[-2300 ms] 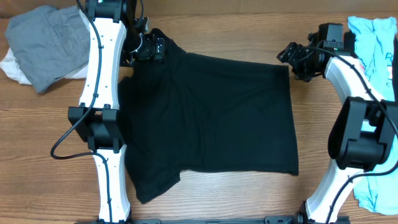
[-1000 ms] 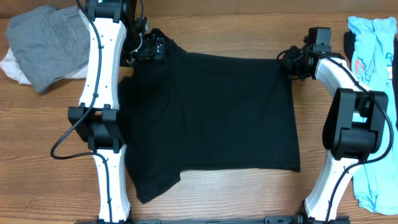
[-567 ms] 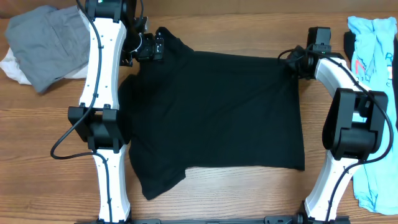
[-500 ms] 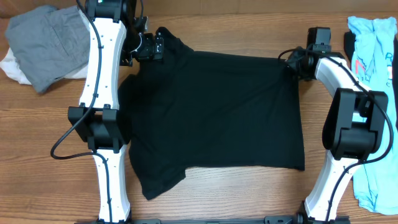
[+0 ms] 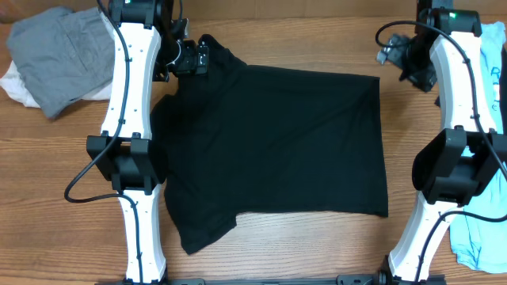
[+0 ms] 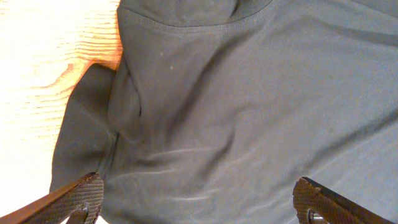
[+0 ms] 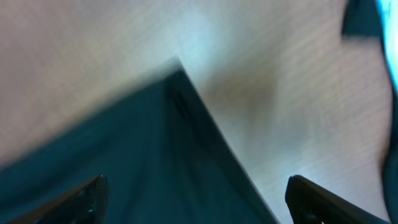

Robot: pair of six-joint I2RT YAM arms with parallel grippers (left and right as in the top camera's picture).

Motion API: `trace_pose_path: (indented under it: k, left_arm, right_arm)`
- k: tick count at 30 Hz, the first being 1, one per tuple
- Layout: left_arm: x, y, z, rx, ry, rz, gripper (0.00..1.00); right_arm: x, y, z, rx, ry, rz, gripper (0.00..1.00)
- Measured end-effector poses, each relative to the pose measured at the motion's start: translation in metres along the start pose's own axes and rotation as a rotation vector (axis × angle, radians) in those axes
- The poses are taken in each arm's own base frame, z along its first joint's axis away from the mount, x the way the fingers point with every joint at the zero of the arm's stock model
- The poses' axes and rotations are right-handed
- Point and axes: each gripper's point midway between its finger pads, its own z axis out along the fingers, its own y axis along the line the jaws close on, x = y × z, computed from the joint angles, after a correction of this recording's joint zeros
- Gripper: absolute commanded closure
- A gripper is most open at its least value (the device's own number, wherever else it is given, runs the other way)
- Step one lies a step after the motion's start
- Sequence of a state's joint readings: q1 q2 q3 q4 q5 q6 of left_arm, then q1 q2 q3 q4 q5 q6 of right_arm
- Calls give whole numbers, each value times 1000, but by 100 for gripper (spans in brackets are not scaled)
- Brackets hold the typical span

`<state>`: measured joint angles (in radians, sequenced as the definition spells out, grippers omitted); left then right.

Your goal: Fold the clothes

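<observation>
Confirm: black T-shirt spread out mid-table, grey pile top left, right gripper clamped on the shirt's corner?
Wrong on the grip. The right gripper is open and holds nothing: the right wrist view shows its jaws wide apart, clear of the black T-shirt. Shirt and grey pile are as you say.

Left tool, right tool: both agape.

We're looking down on a wooden table, warm brown, its grain running left to right, evenly lit. In the left wrist view we see the wood glaring bright.
</observation>
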<state>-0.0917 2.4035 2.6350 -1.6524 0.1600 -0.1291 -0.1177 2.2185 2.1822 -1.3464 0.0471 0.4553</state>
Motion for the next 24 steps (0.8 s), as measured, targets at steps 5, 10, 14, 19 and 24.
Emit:
trace_pose_path:
  k: [5,10,14,19,24]
  left_arm:
    - [0,0,0,0,0,0,0]
    - [0,0,0,0,0,0,0]
    - [0,0,0,0,1,0,0]
    - [1,0,0,0,3,0,0]
    - [0,0,0,0,1,0,0]
  right_arm:
    - [34,-6,16,5,140,-54,6]
    - [47,15,55,-145,170,-184,46]
    - [57,29,81,-254,174,-244,65]
    - [70,29,102,-289,187,-260,75]
    - [78,19,112,-246,204,-238,84]
